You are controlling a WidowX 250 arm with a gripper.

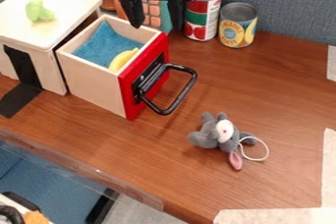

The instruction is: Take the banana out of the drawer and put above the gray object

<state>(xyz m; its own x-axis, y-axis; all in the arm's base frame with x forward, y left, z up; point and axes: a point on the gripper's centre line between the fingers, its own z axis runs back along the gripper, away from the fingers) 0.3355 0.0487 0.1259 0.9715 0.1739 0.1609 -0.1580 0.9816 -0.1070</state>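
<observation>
the banana point(122, 60) lies on the blue cloth point(105, 43) inside the open drawer point(98, 78), against the wall behind its red front point(146, 75). to lift it well, the gripper point(156, 21) should centre over the banana, line its fingers up across the fruit's narrow width and go down clear of the red front, closing without bunching the cloth. a straight lift should come before any travel toward the gray plush mouse point(220, 134), near the bench's point(263, 85) front edge. the gripper hangs above the drawer's back corner, fingers spread and pointing down, with nothing between them.
</observation>
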